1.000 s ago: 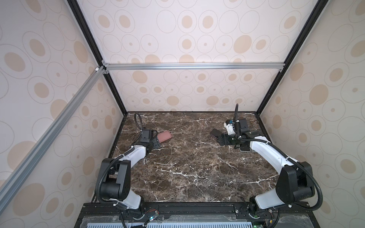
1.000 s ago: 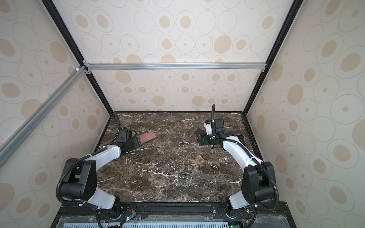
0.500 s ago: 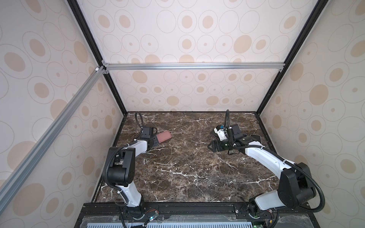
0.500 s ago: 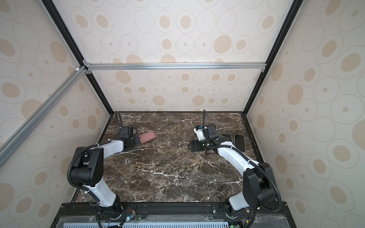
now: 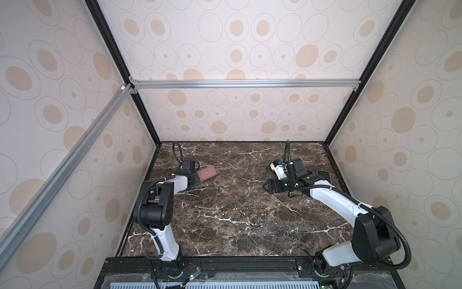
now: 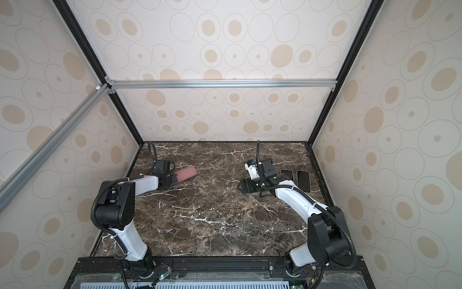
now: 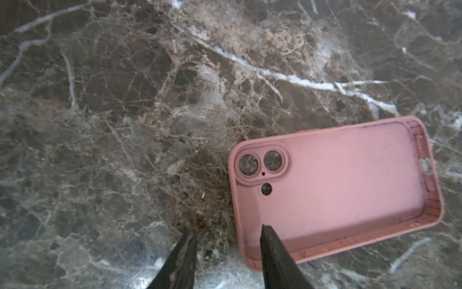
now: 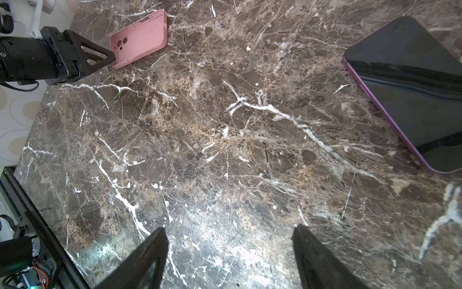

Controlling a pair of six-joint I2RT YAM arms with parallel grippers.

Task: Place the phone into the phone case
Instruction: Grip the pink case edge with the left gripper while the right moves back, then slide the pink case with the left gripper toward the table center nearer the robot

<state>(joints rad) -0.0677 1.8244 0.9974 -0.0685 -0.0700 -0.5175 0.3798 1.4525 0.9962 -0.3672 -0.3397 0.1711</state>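
A dark brown marble-patterned counter, veined in white, forms the floor of a boxed enclosure. The walls carry cream paper printed with tan ovals and thin rings. Black frame posts run up the corners, and an aluminium bar crosses the back.

The left gripper holds its jaws partly apart, closed on nothing. They straddle the short, lens-hole end of the pink phone case near a corner: one tip is over the case's hollow, the other over bare counter just outside the wall. Whether either tip touches the case I cannot tell. The case lies flat, hollow side up, ahead of these jaws.

The right gripper has its jaws wide apart over bare counter, nothing between them. A purple-edged phone lies screen up ahead of them and off to one side. In a top view a dark phone and a second dark phone lie side by side behind these jaws.
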